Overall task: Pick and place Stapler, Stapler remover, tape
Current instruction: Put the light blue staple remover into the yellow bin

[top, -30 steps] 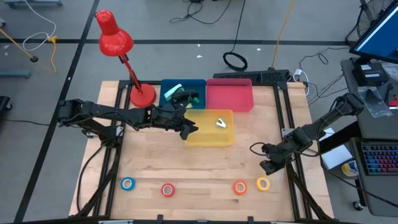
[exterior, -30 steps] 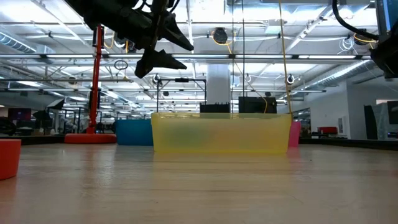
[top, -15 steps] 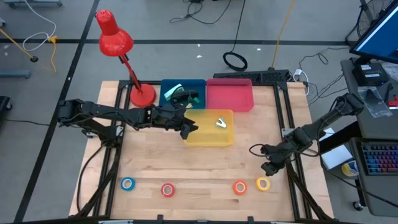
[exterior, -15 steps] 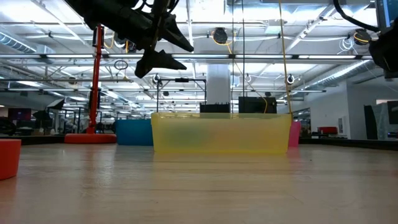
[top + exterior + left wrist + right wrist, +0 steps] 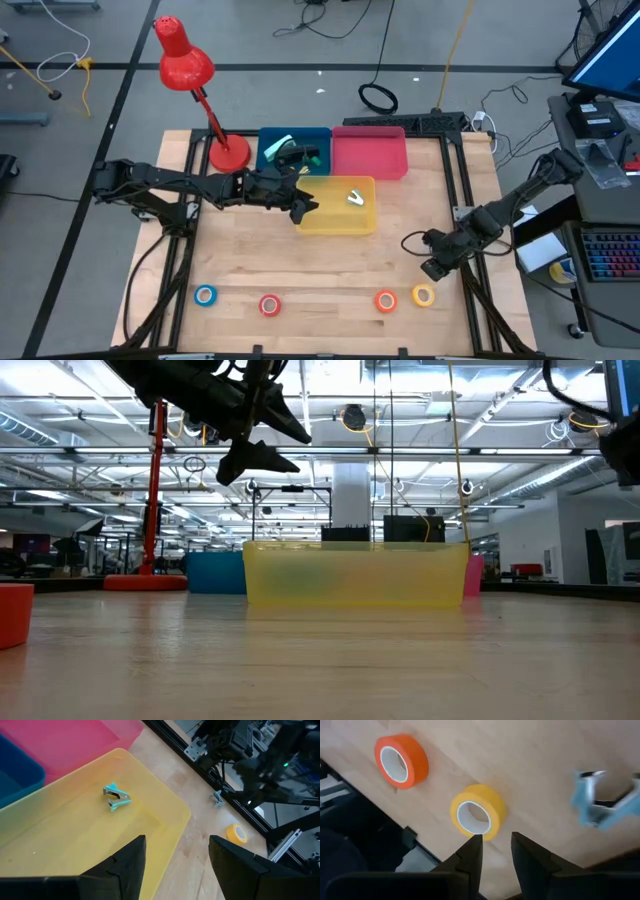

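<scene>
The right gripper [image 5: 492,851] moves above the bench just behind the yellow tape roll [image 5: 478,812], fingers [image 5: 469,857] spread a narrow gap apart and pinching nothing. The orange tape roll [image 5: 401,760] lies just left of the yellow one. Both sit at the near right of the bench [image 5: 330,270], with the red tape roll [image 5: 269,305] and blue tape roll [image 5: 205,295] farther left along the same near edge.

The left gripper [image 5: 175,852] hovers over the yellow bin's [image 5: 165,815] near-left corner, fingers spread and empty. Inside that bin lies the teal staple remover [image 5: 116,798]. The blue bin [image 5: 268,138] behind holds a dark-and-green object, likely the stapler [image 5: 298,154]. The pink bin [image 5: 368,152] looks empty.

The risk is that gap. It looks narrower than the yellow roll is wide, so a descent could land a finger on the rim and skid the roll into the orange one.

At bench height the tape is mostly hidden. Only a red-orange edge is cut off at the left. A pale blue clip-like shape [image 5: 602,802] beyond the right gripper is too blurred to name.
</scene>
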### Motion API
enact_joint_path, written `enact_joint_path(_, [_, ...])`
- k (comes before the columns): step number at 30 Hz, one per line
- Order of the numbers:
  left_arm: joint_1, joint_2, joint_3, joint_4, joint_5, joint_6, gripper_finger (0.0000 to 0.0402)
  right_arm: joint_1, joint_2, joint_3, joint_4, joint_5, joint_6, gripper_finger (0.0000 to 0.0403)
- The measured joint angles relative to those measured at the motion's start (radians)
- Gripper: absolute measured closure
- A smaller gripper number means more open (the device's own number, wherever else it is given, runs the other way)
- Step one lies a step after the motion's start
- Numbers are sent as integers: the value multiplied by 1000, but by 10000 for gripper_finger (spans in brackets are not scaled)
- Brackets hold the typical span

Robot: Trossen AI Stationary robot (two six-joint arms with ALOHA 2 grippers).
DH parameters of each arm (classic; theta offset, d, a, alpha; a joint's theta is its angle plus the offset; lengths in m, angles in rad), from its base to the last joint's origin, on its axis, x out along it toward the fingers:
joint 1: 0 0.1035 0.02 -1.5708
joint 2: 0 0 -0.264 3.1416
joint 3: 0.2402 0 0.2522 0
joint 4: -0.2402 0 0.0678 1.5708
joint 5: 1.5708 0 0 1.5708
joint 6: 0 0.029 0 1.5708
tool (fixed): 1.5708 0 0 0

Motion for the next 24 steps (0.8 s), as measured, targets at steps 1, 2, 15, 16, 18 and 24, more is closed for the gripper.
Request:
enact_joint_path(1, [0,0,0,-1,0,0,186,4,1,29,-45,18,2,308])
enact_joint_path(2, [0,0,0,-1,0,0,186,8,2,60,-94,38,2,309])
enact_joint_path(15, [0,0,0,-6,0,10,186,8,83,99,-340,133,-83,308])
enact_joint_path(16, [0,0,0,-6,0,10,186,8,95,88,-323,121,-94,307])
enact_joint_path(18, [0,0,0,-6,0,14,186,8,113,77,-291,121,-104,306])
enact_joint_path(24, [0,0,0,-6,0,68,186,8,161,71,-238,124,-143,307])
